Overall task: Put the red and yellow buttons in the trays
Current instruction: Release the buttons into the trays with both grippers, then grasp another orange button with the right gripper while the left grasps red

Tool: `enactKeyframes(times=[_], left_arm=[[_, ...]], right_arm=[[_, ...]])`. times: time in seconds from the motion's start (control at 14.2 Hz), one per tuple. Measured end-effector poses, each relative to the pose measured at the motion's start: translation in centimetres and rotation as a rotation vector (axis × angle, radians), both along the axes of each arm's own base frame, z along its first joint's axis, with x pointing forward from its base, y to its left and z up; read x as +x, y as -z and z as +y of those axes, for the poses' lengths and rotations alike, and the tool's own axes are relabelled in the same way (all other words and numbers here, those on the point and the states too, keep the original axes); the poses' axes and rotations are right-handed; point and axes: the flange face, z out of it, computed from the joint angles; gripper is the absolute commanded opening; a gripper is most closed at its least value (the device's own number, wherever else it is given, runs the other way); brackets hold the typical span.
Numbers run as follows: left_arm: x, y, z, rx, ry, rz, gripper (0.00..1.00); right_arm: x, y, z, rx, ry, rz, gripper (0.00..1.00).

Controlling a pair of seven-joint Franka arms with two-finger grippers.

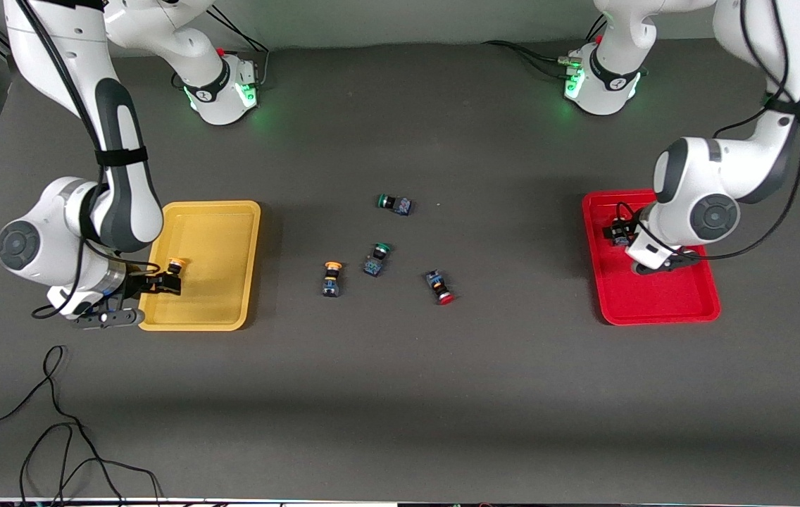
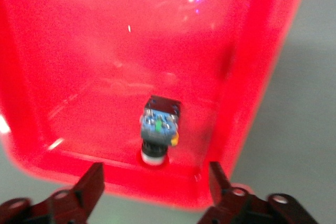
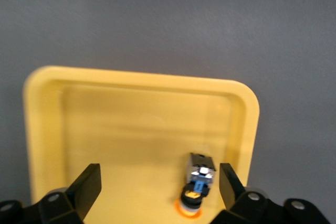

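Note:
The yellow tray (image 1: 231, 211) lies toward the right arm's end of the table. My right gripper (image 1: 166, 282) is open well above it, and a yellow button (image 1: 175, 265) lies loose in the tray. In the right wrist view this button (image 3: 198, 182) lies between the open fingers (image 3: 89, 184), close to one of them. The red tray (image 1: 660, 303) lies toward the left arm's end. My left gripper (image 1: 622, 232) is open over its edge. In the left wrist view a red button (image 2: 159, 129) lies in the red tray (image 2: 105, 51) just past the fingertips (image 2: 220, 179). A second yellow button (image 1: 331, 277) and a second red button (image 1: 440, 286) lie mid-table.
Two green-capped switches lie mid-table, one (image 1: 394, 203) farther from the front camera, one (image 1: 376, 258) between the loose yellow and red buttons. Loose black cable (image 1: 55, 422) lies near the table's front edge at the right arm's end.

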Motion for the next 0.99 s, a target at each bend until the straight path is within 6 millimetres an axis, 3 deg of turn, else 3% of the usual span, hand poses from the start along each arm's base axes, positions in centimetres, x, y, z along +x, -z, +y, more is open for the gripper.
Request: enactKeyframes(times=[0.07,0.21,0.35,0.42,0.56,0.71,0.85,0.99], left_arm=[[1.5,-3.4,-1.7,-0.001,0.020,-0.001,1.00],[4.1,-9.1,-6.5,-0.022,0.035,-0.029,1.00],[6.1,-12.6,-12.5,-0.032,0.018,-0.086,1.00],[7.1,-13.2,-15.7,-0.033,-0.001,-0.113,1.00],[8.6,-11.6,-21.9,-0.018,-0.075,-0.130,1.00],[9.5,-7.4,-27.8,0.002,-0.169,-0.146,1.00],[10.1,-3.0,-32.1,-0.006,-0.268,-0.194,1.00],[10.5,0.3,-34.6,-0.034,-0.364,-0.241,1.00]], right_arm=[[0.5,-1.0,1.7,0.007,0.015,0.001,1.00],[0.8,-2.2,8.0,0.007,0.054,-0.009,1.00],[0.1,-2.9,16.0,0.002,0.083,-0.024,1.00],[-0.5,-3.1,19.9,-0.002,0.098,-0.032,1.00],[-1.4,-2.7,25.8,-0.023,0.119,-0.047,1.00],[-1.7,-1.0,29.6,-0.036,0.138,-0.046,1.00],[-1.8,1.2,31.6,-0.013,0.171,-0.031,1.00],[-1.9,3.1,32.4,0.008,0.194,-0.016,1.00]])
